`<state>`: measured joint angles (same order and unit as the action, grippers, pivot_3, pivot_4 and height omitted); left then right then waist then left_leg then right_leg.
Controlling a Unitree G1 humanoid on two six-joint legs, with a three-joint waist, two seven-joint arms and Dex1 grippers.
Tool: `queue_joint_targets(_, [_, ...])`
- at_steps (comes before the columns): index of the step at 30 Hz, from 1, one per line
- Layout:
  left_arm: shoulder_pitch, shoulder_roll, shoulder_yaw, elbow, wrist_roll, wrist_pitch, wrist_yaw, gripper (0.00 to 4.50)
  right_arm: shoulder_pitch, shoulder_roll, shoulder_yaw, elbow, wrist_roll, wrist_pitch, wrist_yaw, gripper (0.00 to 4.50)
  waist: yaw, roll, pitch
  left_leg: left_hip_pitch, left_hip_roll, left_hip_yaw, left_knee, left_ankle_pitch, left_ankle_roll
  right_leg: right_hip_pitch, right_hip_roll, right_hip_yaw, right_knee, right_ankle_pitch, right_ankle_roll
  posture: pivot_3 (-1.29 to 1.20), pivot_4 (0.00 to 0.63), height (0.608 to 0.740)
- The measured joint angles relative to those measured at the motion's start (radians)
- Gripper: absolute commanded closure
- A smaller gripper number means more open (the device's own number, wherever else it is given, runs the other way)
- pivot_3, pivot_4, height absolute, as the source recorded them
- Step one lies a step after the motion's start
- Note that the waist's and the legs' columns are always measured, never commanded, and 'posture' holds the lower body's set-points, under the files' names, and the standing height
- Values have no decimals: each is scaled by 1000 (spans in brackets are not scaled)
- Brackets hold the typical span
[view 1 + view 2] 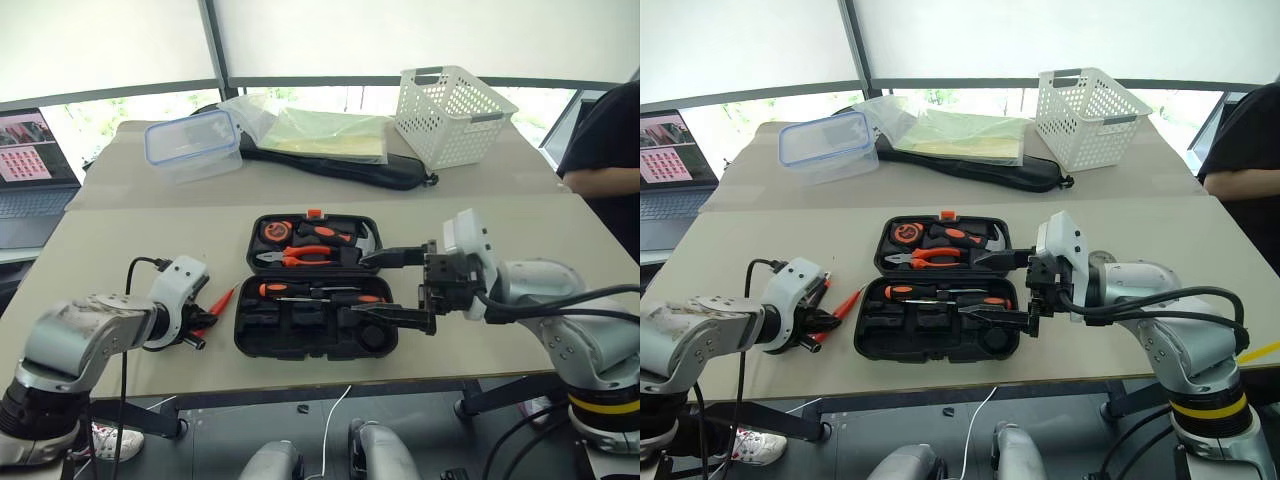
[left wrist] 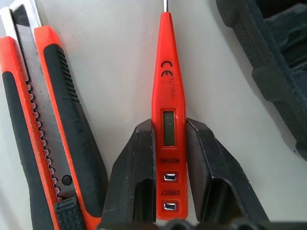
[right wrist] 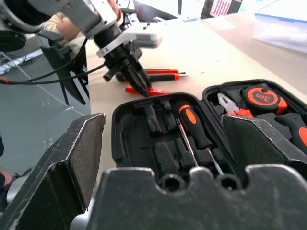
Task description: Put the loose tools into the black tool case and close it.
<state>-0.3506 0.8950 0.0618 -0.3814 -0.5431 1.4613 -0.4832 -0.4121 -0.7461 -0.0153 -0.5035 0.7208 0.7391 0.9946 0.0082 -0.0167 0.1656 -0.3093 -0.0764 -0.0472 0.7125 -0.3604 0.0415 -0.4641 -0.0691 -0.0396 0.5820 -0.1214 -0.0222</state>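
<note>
Left pincer (image 2: 169,191) pinches slim glossy tester pen (image 2: 166,110) (flat-sided, tapering).

The two head views look forward and down from above the robot's arms onto a beige table (image 1: 120,250), taking in the open black tool case (image 1: 312,290) at its middle; they share almost the whole scene, the right eye's picture slightly offset. The left wrist view looks steeply down from very near the tabletop at a slim orange tester pen (image 2: 167,115), with a corner of the case at its edge. The right wrist view looks low and nearly level across the case toward the left gripper (image 3: 136,79).
</note>
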Motion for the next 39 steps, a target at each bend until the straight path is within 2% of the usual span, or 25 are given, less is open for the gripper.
queue_joint_targets(3, [-38,102,9,4,2,-71,-70,4080,40,-52,-12,-1,29,33,19,0,-1,-2,1,-5,0,0,0,0,0,-5,0,-1,-1,0,0,0,150,740])
queue_joint_targets(5, [-78,165,15,-18,-10,-187,-172,4080,52,-74,-13,-5,48,38,36,0,1,-1,1,-9,0,0,1,0,0,-8,-1,-1,-1,0,0,0,150,740])
queue_joint_targets(8, [-113,209,-17,-26,-7,-420,-366,4080,78,-104,-15,-19,47,32,55,0,2,-1,1,-9,0,1,1,0,0,-8,-1,-2,-3,0,0,0,150,740])
queue_joint_targets(10, [-113,219,-50,-20,-5,-531,-472,4080,83,-106,-15,-19,46,27,63,0,1,-1,1,-9,0,1,1,0,0,-8,-1,-2,-3,0,0,0,150,740])
queue_joint_targets(14, [-169,222,-199,35,61,-773,-716,4080,83,-104,-17,-17,45,18,60,0,-2,-1,1,-9,0,2,2,0,0,-7,-1,-1,-3,1,-1,0,150,740])
queue_joint_targets(18, [-316,126,-365,198,202,-960,-869,4080,81,-93,-24,-21,46,18,24,0,5,-2,1,-11,0,3,3,1,2,-6,-1,-1,-3,1,-2,0,150,740])
queue_joint_targets(22, [-391,66,-470,323,315,-1050,-944,4080,108,-92,-33,-41,46,18,-1,0,5,-2,1,-12,0,3,6,0,5,-6,-1,-2,-2,2,-1,0,150,740])
queue_joint_targets(26, [-426,25,-522,406,401,-1119,-998,4080,130,-92,-39,-63,48,18,-27,0,1,-2,1,-14,0,4,8,-2,8,-7,-1,-1,-2,2,0,0,150,740])
queue_joint_targets(31, [-442,-63,-540,462,460,-1097,-981,4080,150,-91,-40,-82,48,18,-49,0,4,-2,1,-17,0,4,13,-3,10,-7,0,-2,-3,4,3,0,150,740])
queue_joint_targets(39, [-446,-86,-557,418,521,-977,-963,4080,153,-91,-40,-85,48,18,-60,0,4,-2,1,-16,0,4,16,-4,12,-7,0,0,-2,4,4,0,150,740])
